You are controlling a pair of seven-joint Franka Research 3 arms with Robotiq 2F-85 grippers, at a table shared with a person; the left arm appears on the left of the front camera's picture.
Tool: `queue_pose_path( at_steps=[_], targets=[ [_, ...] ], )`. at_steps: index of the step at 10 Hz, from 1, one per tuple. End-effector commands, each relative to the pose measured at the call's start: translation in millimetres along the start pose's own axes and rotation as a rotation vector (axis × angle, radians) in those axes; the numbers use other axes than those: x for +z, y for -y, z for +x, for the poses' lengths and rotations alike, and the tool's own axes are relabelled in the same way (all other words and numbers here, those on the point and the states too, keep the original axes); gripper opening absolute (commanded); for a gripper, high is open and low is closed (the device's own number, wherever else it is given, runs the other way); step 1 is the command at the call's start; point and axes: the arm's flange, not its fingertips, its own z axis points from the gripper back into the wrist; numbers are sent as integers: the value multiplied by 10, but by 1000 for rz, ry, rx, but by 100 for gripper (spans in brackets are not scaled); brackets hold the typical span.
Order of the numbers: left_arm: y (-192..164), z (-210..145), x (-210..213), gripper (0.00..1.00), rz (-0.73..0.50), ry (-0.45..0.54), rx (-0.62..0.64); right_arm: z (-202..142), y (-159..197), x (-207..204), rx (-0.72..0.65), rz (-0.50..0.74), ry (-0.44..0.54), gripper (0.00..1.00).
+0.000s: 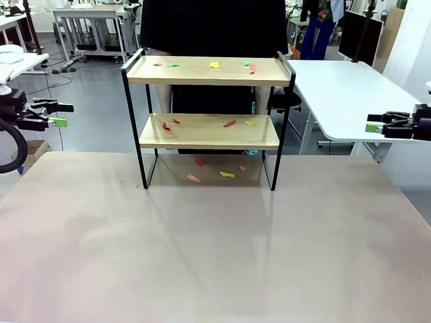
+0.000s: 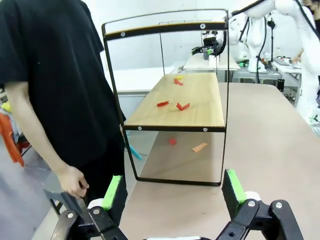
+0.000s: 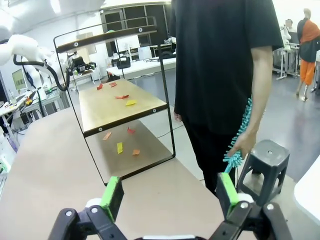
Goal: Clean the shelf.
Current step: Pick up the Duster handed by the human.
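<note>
— Where to look for the shelf (image 1: 209, 131)?
— At the far middle of the table (image 1: 215, 269), upright, directly in front of a person in a black shirt (image 1: 215, 27).
— Clean?
— No. Littered with small coloured paper scraps (image 1: 229, 123): several on the upper board (image 1: 195, 71), several on the lower board (image 1: 202, 133), more on the tabletop underneath, between the black frame legs.
— And the left gripper (image 1: 62, 114)?
— Hovering off the table's left edge, well apart from the shelf. Green-padded fingers spread wide, gripping nothing.
— The right gripper (image 1: 376, 122)?
— Much the same on the opposite side: off the right edge, pointing inward, well apart from the shelf. Fingers apart, empty.
— Anything in the person's hands?
— A teal bristled duster (image 3: 245, 117), held in one hand (image 3: 244, 144) hanging at the side, just above a black stool (image 3: 267, 155). Other hand (image 2: 74, 181) loose at hip level, with no clear grip on anything.
</note>
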Motion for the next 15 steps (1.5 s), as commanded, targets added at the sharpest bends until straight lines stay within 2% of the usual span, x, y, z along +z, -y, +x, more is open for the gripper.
queue_pose_path(
  at_steps=[1, 8, 11, 12, 13, 15],
  targets=[
    [-53, -26, -38, 100, -24, 61, -35, -17, 49, 25, 20, 2, 58, 100],
    [-60, 120, 78, 100, -16, 158, -12, 78, 81, 161, 13, 22, 134, 100],
    [-56, 157, 94, 100, -14, 187, 19, 75, 98, 183, 0, 54, 117, 100],
    [-62, 158, 85, 100, -26, 181, 41, 62, 46, 184, 0, 22, 102, 100],
    [-32, 84, 87, 100, -18, 147, -8, 62, 46, 184, 0, 22, 102, 100],
    [-32, 84, 87, 100, -18, 147, -8, 62, 46, 184, 0, 22, 102, 100]
  ],
)
